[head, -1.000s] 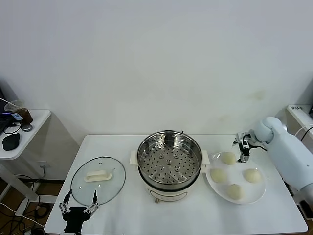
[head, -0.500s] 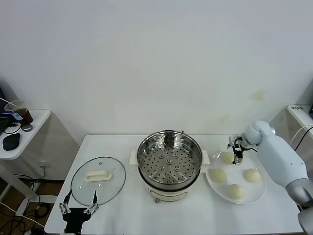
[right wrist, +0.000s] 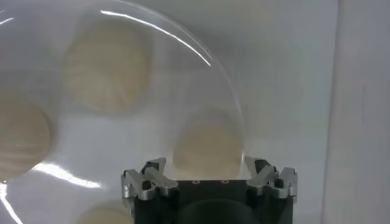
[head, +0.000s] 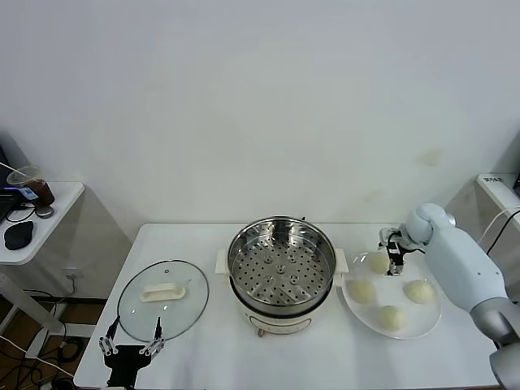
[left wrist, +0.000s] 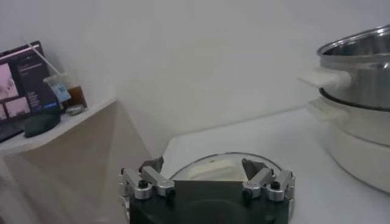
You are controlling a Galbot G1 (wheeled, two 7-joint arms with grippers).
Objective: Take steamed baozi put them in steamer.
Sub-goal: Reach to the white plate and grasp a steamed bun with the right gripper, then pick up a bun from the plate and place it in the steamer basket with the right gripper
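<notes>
Left hand [head: 130,348]: I see it parked well above the desk's [head: 203,357] near edge, fingers spread, holding nothing.
Round shiny steel steamer [head: 281,262]: its perforated tray is bare.
Right hand [head: 392,253]: spread above the farthest of four cream-white round baozi [head: 379,262] on the flat white plate [head: 428,313]; none moved yet.

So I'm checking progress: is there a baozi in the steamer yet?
No, the steamer shows only its bare perforated tray, and all four baozi lie on the plate.

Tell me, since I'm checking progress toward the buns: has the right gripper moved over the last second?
Yes. In the head view the right gripper, open, has shifted left toward the steamer and now hangs over the plate's far bun.
</notes>
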